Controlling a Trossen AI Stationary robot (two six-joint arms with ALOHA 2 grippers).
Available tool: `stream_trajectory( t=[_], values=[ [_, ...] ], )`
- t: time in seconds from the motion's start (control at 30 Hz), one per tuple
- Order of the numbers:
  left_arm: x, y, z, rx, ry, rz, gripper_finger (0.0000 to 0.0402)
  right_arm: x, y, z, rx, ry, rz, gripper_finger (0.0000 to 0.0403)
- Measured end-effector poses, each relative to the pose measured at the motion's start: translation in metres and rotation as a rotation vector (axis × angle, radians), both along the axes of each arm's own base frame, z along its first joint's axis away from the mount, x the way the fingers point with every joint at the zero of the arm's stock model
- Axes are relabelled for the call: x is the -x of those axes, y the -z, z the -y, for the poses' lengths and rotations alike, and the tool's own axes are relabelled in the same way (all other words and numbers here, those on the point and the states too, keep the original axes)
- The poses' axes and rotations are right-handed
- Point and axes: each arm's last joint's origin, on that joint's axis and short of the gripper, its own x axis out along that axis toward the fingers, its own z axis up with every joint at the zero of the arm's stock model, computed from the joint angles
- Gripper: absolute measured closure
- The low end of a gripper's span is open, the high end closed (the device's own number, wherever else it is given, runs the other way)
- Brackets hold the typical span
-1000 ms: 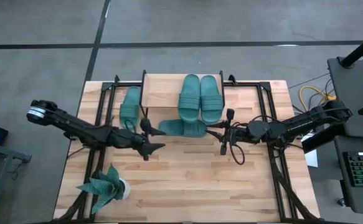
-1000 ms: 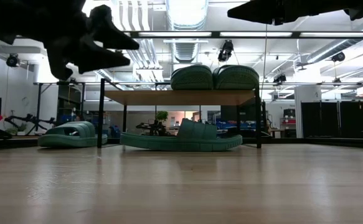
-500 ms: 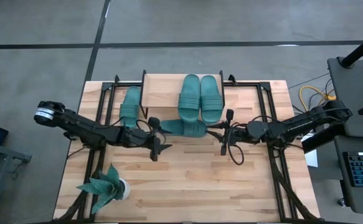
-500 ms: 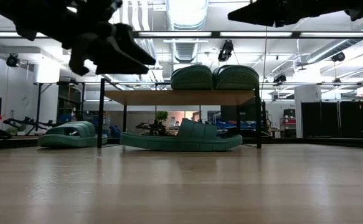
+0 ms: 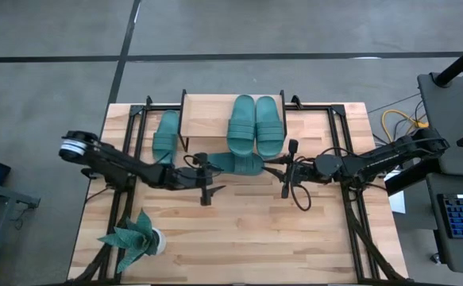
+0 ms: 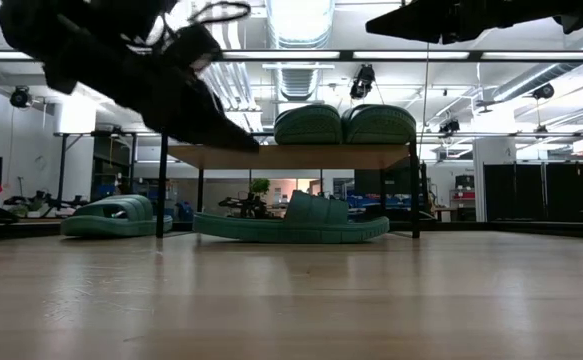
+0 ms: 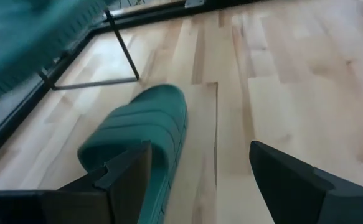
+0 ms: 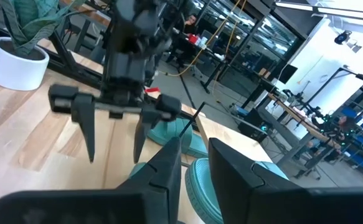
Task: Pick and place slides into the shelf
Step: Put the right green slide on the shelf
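Note:
The shelf point(image 5: 207, 119) stands at the table's far middle, with two teal slides point(image 5: 241, 123) point(image 5: 269, 123) side by side on its plank top point(image 6: 291, 155). A third slide point(image 5: 166, 135) lies sole-down on the table left of the shelf. The fourth slide point(image 5: 235, 163) lies crosswise at the shelf's near edge, sole on the table point(image 6: 291, 224). My left gripper point(image 5: 207, 181) hovers open just left of and above this slide point(image 7: 141, 134), touching nothing. My right gripper point(image 5: 283, 167) hangs to the slide's right, its fingers point(image 8: 169, 165) a narrow gap apart with nothing between them.
A teal leafy plant in a white pot point(image 5: 136, 238) stands near the table's front left corner. Black frame rails point(image 5: 132, 135) run along the table's left and right sides. Bare wooden tabletop point(image 5: 247, 230) stretches in front of both grippers.
My left gripper has moved toward the table's right edge and downward, closing on the crosswise slide. It has rolled about its own axis, so its fingers now stand one toward the far edge and one toward the near edge. It has stayed open.

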Motion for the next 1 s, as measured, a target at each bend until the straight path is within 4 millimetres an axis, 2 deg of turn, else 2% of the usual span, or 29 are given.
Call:
stream_trajectory(
  t=[0.23, 0.47, 0.77, 1.0],
  values=[
    [-0.013, 0.02, -0.014, 0.02, -0.066, 0.015, 0.0146, 0.0, 0.0, 0.0, 0.006, 0.0, -0.002, 0.0333],
    [-0.017, 0.034, -0.029, 0.049, -0.133, -0.004, 0.0146, 0.0, 0.0, 0.0, 0.007, 0.0, -0.003, 0.0324],
    [-0.031, 0.05, -0.035, 0.106, -0.067, 0.057, 0.0146, 0.0, 0.0, 0.0, 0.006, 0.0, -0.004, 0.0333],
    [-0.045, 0.06, -0.041, 0.126, -0.046, 0.034, 0.0146, 0.0, 0.0, 0.0, 0.004, 0.0, -0.005, 0.033]
  ],
)
